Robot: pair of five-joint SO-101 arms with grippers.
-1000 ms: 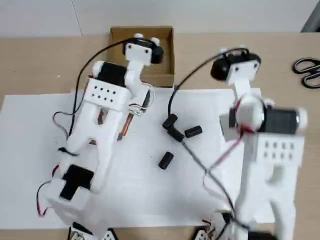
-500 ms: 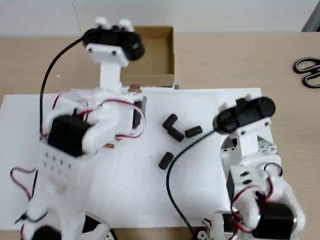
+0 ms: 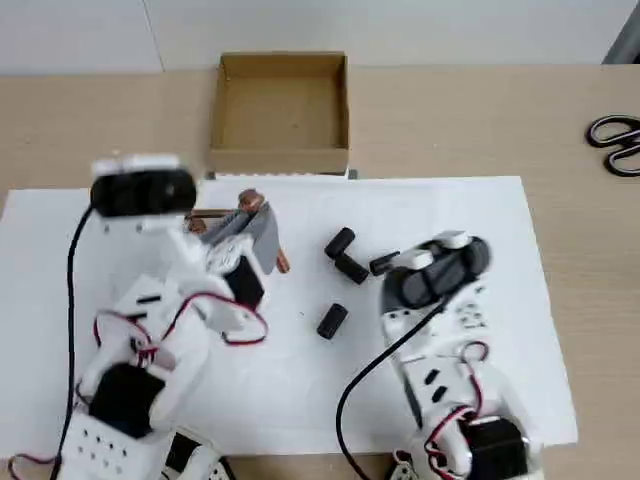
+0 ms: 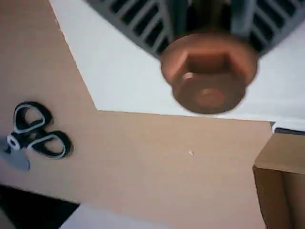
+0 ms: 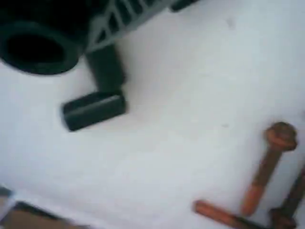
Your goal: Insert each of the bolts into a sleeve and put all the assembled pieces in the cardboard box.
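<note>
**Barely begun: one bolt in hand, nothing joined, nothing boxed.**

The copper bolt [image 4: 209,76] is clamped by its shank in the left end effector [image 4: 209,14], over the white sheet [image 3: 480,210] near the cardboard box [image 3: 280,160], which has nothing in it yet. Other bolts [image 5: 269,167] lie loose on the sheet. The right end effector [image 5: 76,26] sits at one black sleeve [image 5: 35,47]; I cannot tell whether it is closed on it. More sleeves [image 3: 332,320] lie close by. By my judgement, every insertion and every boxing remains.
</note>
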